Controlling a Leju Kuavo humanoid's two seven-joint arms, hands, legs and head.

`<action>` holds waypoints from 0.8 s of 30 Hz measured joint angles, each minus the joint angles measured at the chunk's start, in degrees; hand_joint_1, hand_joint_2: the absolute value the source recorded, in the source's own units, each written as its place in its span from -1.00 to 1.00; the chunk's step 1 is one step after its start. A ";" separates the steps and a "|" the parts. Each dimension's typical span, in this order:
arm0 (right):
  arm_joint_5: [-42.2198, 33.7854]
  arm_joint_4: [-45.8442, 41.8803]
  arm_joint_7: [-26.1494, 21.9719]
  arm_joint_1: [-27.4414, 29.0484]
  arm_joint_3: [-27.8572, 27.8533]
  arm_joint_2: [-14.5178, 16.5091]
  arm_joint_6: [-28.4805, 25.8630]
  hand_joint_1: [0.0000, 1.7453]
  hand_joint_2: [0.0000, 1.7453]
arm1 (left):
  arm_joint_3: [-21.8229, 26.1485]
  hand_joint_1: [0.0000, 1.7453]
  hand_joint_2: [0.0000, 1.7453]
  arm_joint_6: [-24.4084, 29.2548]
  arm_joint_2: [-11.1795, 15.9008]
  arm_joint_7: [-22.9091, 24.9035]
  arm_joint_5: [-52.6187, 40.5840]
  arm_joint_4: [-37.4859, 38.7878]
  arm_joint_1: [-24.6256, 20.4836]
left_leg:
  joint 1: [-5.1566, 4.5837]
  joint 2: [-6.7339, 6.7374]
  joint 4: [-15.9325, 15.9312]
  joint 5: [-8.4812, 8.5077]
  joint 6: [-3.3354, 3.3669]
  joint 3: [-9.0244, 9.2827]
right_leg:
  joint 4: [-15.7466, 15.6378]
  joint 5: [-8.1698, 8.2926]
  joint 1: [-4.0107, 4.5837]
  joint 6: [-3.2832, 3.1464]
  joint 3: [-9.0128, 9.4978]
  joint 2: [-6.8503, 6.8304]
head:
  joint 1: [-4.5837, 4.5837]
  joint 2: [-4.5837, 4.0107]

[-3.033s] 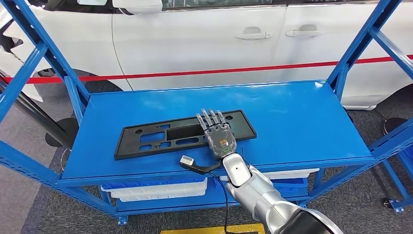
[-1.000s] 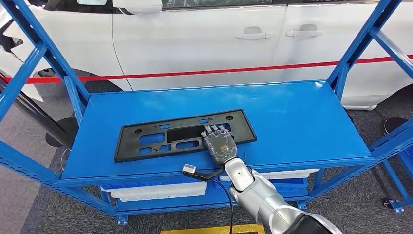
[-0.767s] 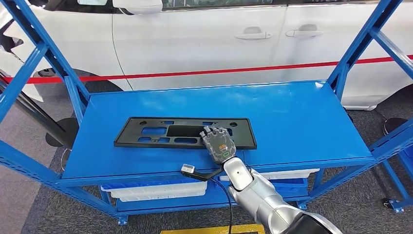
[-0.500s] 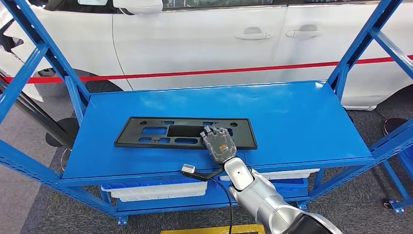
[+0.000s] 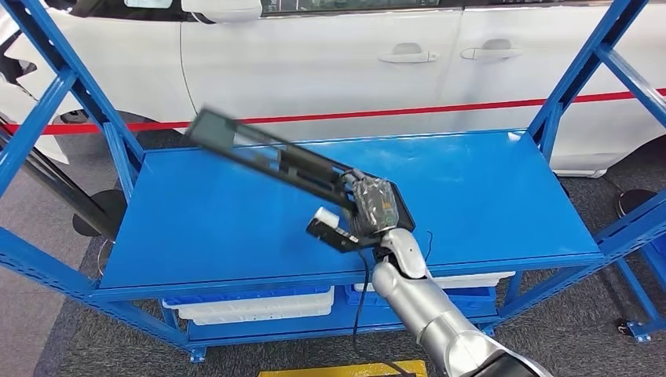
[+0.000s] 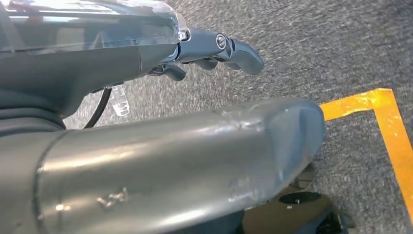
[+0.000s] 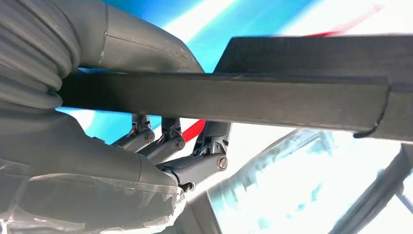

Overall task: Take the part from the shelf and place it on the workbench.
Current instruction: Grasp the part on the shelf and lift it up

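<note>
Part (image 5: 271, 157): a long black slotted frame, off the shelf (image 5: 487, 196) and tilted steeply, far end raised up and to the left against the white car (image 5: 330, 55) behind, near end low and gripped. Blurred along its length in the head view, so likely mid-swing. Seen edge-on as a dark bar (image 7: 224, 100) in the right wrist view.

Right hand (image 5: 374, 206): wrapped round the part's near end, thumb on one face and fingers (image 7: 202, 163) curled under the other, the bar passing through between them. Looks a firm hold, though taken at one end of a long piece, so prone to swinging.

Left hand (image 6: 214, 48): hanging low over grey floor beside yellow tape (image 6: 389, 131), fingers bent inward with nothing seen in them.

Progress, judged from this: picked and lifted clear of the shelf, roughly the first half done. Left to do: carry away from the rack, turn to the workbench, set down flat, let go. No workbench visible here.

Against half a second ago: then lying flat on the blue top with the hand pressed over its right portion; now lifted and rotated, far end well above the surface. Three seconds ago: fingers stretched flat across the part, not yet closed.
</note>
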 joint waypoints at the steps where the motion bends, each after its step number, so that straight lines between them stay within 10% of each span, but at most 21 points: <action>1: -8.40 -4.54 -1.06 0.33 -1.00 -0.80 3.72 1.00 1.00 | 0.50 -1.00 -1.00 0.14 0.01 -0.24 0.40 0.00 0.08 | -0.01 -0.04 0.01 0.00 0.00 -0.02 | 0.00 0.00 0.00 0.00 -0.03 -0.04 | -0.01 0.00; 9: -42.77 -31.15 -5.44 6.74 -8.06 -10.63 17.90 1.00 1.00 | 4.09 -1.00 -1.00 1.43 0.02 -1.23 2.18 0.00 0.75 | -0.03 -0.18 0.04 -0.09 0.10 -0.37 | -0.02 -0.06 -0.03 0.04 -0.35 -0.17 | 0.02 0.01; 13: -47.79 -37.50 -7.89 13.10 -9.30 -14.01 20.31 1.00 1.00 | 5.29 -1.00 1.00 1.90 0.01 -2.74 2.49 0.00 0.72 | -0.02 -0.17 0.04 -0.19 0.15 -0.44 | -0.03 -0.15 -0.03 0.14 -0.39 -0.17 | 0.00 0.01; 20: -48.99 -45.23 -12.41 25.04 -9.49 -15.33 21.34 1.00 1.00 | 6.68 -1.00 1.00 1.66 -0.27 -6.63 3.26 0.00 0.63 | 0.02 -0.13 0.01 -0.28 0.16 -0.51 | 0.00 -0.24 -0.01 0.16 -0.48 -0.11 | -0.01 0.01; 22: -48.65 -46.76 -13.01 27.18 -9.49 -15.34 21.47 1.00 1.00 | 6.93 -1.00 0.00 1.00 -0.37 -8.21 3.64 0.00 0.57 | 0.01 -0.13 0.01 -0.27 0.16 -0.51 | 0.00 -0.25 0.00 0.16 -0.48 -0.12 | -0.01 0.01; 24: -47.30 -48.83 -14.25 29.92 -9.36 -15.32 21.67 1.00 1.00 | 7.45 -1.00 0.00 -0.41 -0.58 -11.10 4.55 0.00 0.56 | 0.01 -0.19 0.01 -0.26 0.17 -0.53 | 0.00 -0.26 0.00 0.17 -0.47 -0.22 | 0.01 0.01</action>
